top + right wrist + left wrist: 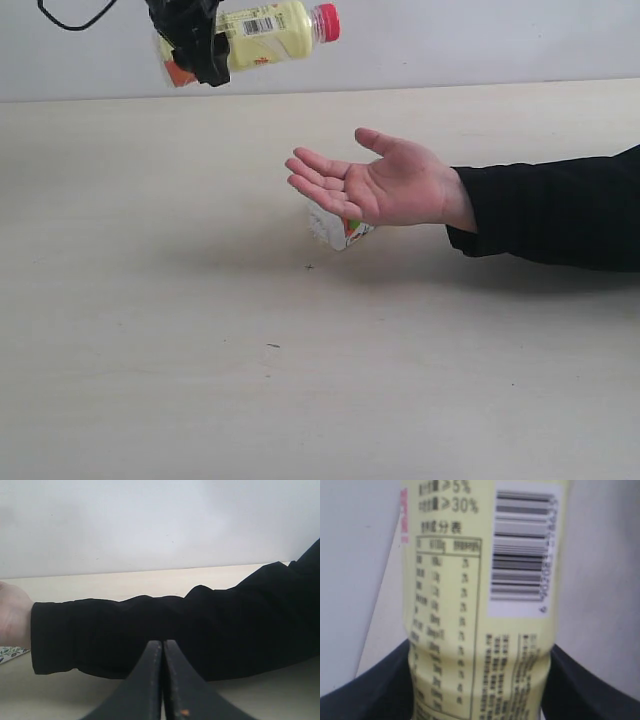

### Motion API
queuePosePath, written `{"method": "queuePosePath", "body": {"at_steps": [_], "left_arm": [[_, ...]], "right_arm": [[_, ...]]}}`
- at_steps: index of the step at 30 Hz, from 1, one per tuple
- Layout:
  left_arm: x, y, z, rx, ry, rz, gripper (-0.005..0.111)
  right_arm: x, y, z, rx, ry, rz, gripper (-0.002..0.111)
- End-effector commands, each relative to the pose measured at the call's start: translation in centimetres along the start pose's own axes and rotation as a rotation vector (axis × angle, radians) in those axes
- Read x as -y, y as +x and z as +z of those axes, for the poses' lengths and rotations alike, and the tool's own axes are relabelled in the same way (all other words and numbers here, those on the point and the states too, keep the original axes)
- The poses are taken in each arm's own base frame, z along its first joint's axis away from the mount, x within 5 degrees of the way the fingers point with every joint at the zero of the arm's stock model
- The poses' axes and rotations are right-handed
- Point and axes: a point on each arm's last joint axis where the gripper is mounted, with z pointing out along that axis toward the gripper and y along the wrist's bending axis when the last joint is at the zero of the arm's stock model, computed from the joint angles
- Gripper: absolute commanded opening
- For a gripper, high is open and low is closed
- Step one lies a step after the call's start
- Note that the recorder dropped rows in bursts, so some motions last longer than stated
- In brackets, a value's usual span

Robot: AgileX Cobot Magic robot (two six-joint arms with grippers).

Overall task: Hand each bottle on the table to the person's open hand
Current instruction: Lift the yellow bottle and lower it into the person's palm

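My left gripper (205, 45) is shut on the yellow bottle with the red cap (270, 32), held sideways high at the top left, cap pointing right. Up close the same yellow bottle (480, 605) fills the left wrist view between the dark fingers (380, 685). The person's open hand (380, 185) hovers palm up over the table (150, 300). Under the hand lies a clear bottle with a white-green label (338, 228), mostly hidden. My right gripper (163, 650) is shut and empty, well above the table, pointing at the black sleeve (175, 625). The other bottles are out of view.
The person's black-sleeved arm (550, 210) reaches in from the right edge. A white wall (450, 40) rises behind the table. A scrap of leaf-print label (11, 653) shows under the wrist in the right wrist view.
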Motion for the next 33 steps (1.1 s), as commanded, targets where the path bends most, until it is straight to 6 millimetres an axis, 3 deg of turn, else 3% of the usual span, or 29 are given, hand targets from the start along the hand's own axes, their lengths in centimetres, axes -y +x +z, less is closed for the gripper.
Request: {"method": "queuePosePath", "body": {"at_steps": [1, 4, 8, 17, 21, 26, 33], "left_arm": [[0.1, -0.1, -3.5, -0.013, -0.033, -0.133, 0.0], [0.7, -1.0, -5.1, -0.046, -0.123, -0.287, 0.0], [3.7, -3.6, -6.4, -0.031, -0.149, -0.434, 0.0], [10.9, -9.3, -7.6, 0.061, -0.044, -0.704, 0.0], [14.1, -11.3, -8.2, 0.087, 0.106, -0.822, 0.0], [16.4, -12.4, -8.2, 0.07, 0.171, -0.938, 0.0], [17.8, -11.9, -6.4, -0.02, 0.161, -1.086, 0.0]], "right_arm": [[0.0, 0.0, 0.0, 0.013, 0.004, 0.001, 0.0], [0.0, 0.0, 0.0, 0.013, 0.004, 0.001, 0.0], [0.0, 0.0, 0.0, 0.013, 0.004, 0.001, 0.0], [0.0, 0.0, 0.0, 0.013, 0.004, 0.001, 0.0], [0.0, 0.0, 0.0, 0.013, 0.004, 0.001, 0.0], [0.0, 0.0, 0.0, 0.013, 0.004, 0.001, 0.0], [0.0, 0.1, 0.0, 0.005, 0.005, 0.001, 0.0]]}}
